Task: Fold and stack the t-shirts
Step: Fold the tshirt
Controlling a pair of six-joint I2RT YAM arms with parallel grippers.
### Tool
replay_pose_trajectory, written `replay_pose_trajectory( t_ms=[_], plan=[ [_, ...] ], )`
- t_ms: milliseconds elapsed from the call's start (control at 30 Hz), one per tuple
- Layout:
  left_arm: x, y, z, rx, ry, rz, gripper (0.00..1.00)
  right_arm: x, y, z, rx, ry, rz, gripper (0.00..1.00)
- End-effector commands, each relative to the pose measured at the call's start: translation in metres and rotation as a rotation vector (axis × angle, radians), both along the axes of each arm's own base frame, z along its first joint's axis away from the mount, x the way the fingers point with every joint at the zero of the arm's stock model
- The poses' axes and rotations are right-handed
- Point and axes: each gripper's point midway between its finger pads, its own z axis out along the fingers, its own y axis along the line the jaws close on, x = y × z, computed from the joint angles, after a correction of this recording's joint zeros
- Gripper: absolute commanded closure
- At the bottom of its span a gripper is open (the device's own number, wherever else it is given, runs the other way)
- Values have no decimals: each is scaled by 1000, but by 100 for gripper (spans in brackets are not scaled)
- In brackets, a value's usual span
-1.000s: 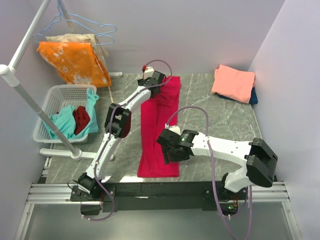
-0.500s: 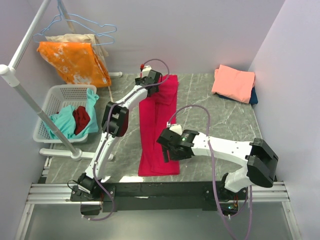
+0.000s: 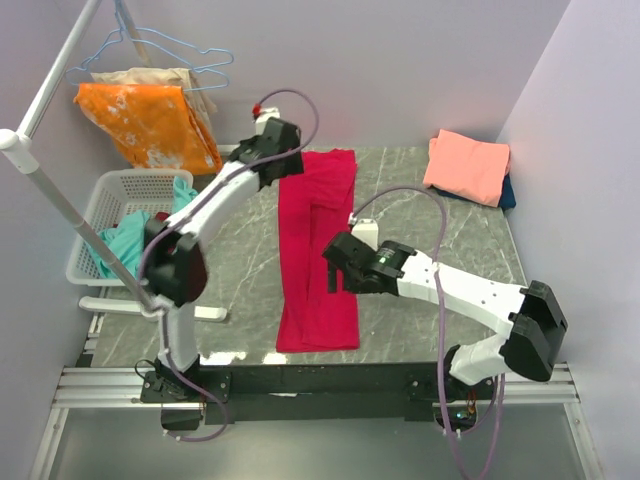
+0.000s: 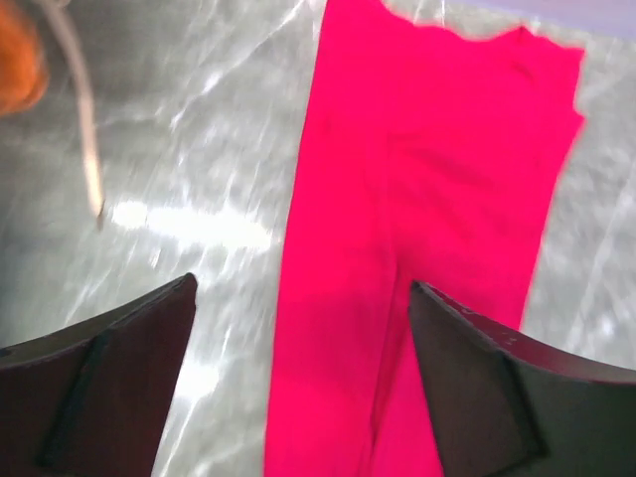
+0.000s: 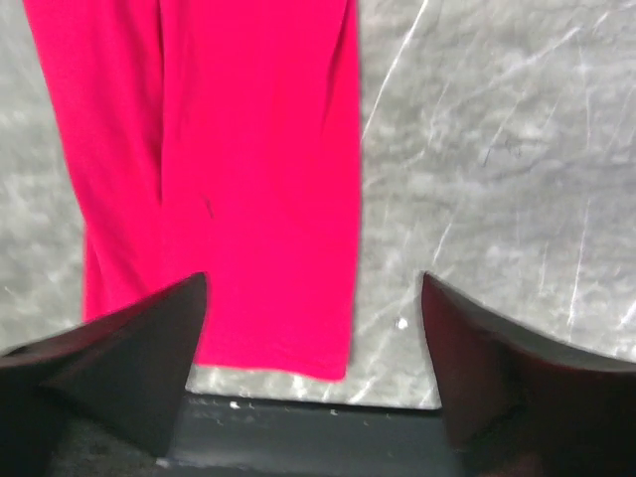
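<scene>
**Both grippers spread wide over the long red strip**

The white basket (image 3: 85,250) on the left holds a teal cloth (image 3: 125,248) and a dark red cloth (image 3: 162,238). The red t-shirt (image 3: 315,250) lies flat on the table (image 3: 420,240), folded into a narrow strip running from the near edge to the far edge.

The left gripper (image 4: 301,285) hangs by the strip's far left corner, jaws apart and holding nothing. The right gripper (image 5: 314,278) hangs over its near right edge, likewise agape and unloaded.

A pink t-shirt (image 3: 465,165) sits folded on a dark blue t-shirt (image 3: 508,192) in the far right corner.
</scene>
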Motion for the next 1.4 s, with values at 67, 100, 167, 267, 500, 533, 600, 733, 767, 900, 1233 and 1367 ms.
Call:
replay_pose_trajectory(
  t_ms=[67,100,167,267,500,533,600,733,767,900,1233,1367],
  plan=[
    [-124,10,-38,-178,217,-118,7,30,-24,12,237,-44,-173,26],
    [-135,8,-36,-217,216,-137,8,34,-22,15,300,-62,-174,28],
    [-166,8,-30,-305,212,-171,12,33,-32,11,343,-59,-178,33],
    [-204,3,-31,-417,251,-227,19,33,-31,5,333,-32,-139,35],
    [-287,-6,-73,-431,429,-287,40,18,-14,-22,366,59,-78,39],
    [-299,-5,-84,-429,460,-296,43,15,-14,-28,365,77,-79,39],
    [-313,-8,-92,-429,488,-306,48,12,-13,-32,376,90,-76,40],
    [-342,3,-121,-380,574,-245,52,5,-12,-42,365,115,-55,40],
    [-348,4,-126,-380,588,-241,52,4,-12,-43,362,119,-51,40],
    [-370,-3,-140,-408,623,-261,54,-4,-12,-52,349,140,-39,41],
    [-387,-19,-156,-379,686,-299,57,-25,1,-69,322,203,-2,43],
    [-396,-17,-171,-326,726,-285,57,-40,8,-74,328,245,21,43]
  ],
)
